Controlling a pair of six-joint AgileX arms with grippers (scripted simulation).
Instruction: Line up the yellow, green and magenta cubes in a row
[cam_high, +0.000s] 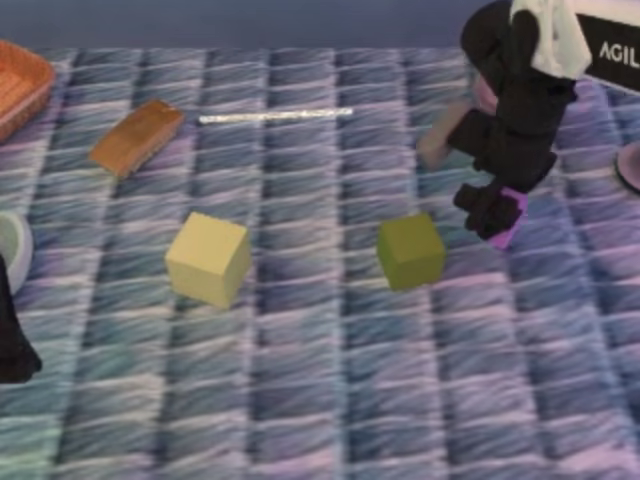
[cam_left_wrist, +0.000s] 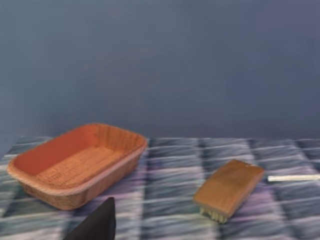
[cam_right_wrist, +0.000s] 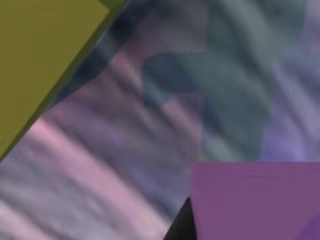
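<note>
The pale yellow cube (cam_high: 207, 258) sits left of centre on the checked cloth. The olive-green cube (cam_high: 411, 250) sits right of centre, also large in the right wrist view (cam_right_wrist: 40, 60). The small magenta cube (cam_high: 510, 222) lies just right of the green one, half covered by my right gripper (cam_high: 492, 212), which comes down from the far right. In the right wrist view the magenta cube (cam_right_wrist: 255, 200) fills the near corner with a dark finger (cam_right_wrist: 181, 227) against its side, so the gripper is shut on it. My left gripper (cam_high: 12, 350) is parked at the left edge.
A wicker basket (cam_high: 22, 85) (cam_left_wrist: 75, 165) stands far left. A brown brush block (cam_high: 137, 136) (cam_left_wrist: 229, 189) and a thin white stick (cam_high: 275, 116) lie at the back. A white bowl (cam_high: 10, 245) sits at the left edge.
</note>
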